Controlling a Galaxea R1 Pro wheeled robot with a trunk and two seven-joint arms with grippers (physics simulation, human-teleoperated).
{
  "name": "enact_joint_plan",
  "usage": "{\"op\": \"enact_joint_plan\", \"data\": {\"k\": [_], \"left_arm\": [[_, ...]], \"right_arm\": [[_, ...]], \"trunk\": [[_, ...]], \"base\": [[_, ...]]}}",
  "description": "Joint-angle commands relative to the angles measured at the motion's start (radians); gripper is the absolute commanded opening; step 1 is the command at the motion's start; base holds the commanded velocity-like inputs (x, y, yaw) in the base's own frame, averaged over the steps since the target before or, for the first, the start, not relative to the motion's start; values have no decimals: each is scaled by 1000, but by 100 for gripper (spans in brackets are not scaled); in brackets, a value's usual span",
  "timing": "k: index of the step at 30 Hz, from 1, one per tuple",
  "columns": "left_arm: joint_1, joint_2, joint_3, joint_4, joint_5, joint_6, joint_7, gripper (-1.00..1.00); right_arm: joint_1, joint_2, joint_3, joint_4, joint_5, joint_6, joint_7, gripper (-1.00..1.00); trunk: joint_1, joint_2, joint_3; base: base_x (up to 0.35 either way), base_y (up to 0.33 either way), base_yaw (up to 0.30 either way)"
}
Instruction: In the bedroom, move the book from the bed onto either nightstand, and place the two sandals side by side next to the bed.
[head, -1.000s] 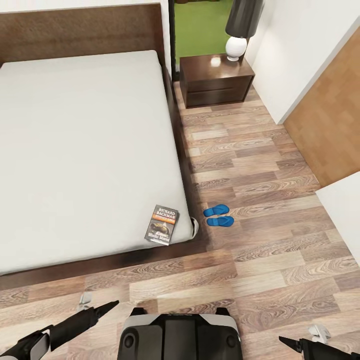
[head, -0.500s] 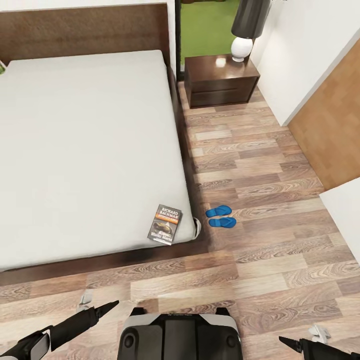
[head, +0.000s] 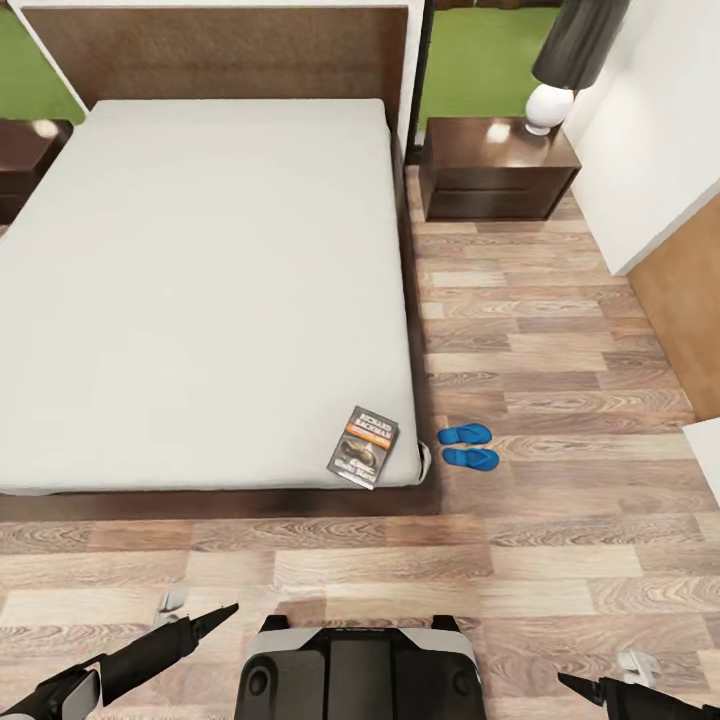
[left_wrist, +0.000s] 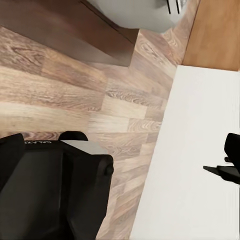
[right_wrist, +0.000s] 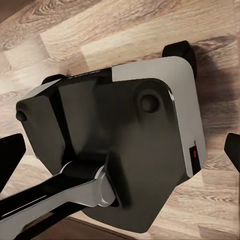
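Observation:
The book (head: 363, 447), dark grey with an orange band, lies flat on the near right corner of the bed (head: 200, 290). The two blue sandals (head: 468, 446) rest side by side on the floor just right of that corner. A dark nightstand (head: 497, 168) with a lamp (head: 565, 60) stands right of the headboard, and another nightstand (head: 25, 160) peeks in at the far left. My left gripper (head: 195, 612) and right gripper (head: 600, 675) hang low beside my base, far from everything. In the right wrist view the fingertips (right_wrist: 10, 155) sit wide apart with nothing between them.
Wood-plank floor runs between the bed and a white wall (head: 650, 150) at right, where a light wooden door (head: 695, 320) stands. My dark base (head: 360, 670) is at the foot of the bed. A green outdoor view shows behind the headboard.
The whole view has swung, so the bed now sits more centred and the left nightstand has come into sight. Book, sandals and both arms keep their places.

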Motion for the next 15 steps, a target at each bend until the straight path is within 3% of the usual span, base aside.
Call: {"op": "enact_joint_plan", "data": {"k": [1,15], "left_arm": [[-1,0,7,2,-5,8,-4,100],[-1,-1,7,3,-5,5,-4,100]], "right_arm": [[0,0,-1,-1,-5,10,3,100],[0,0,-1,-1,-5,10,3,100]], "trunk": [[1,-1,-1],[1,-1,-1]], "base": [[0,0,293],[0,0,293]]}}
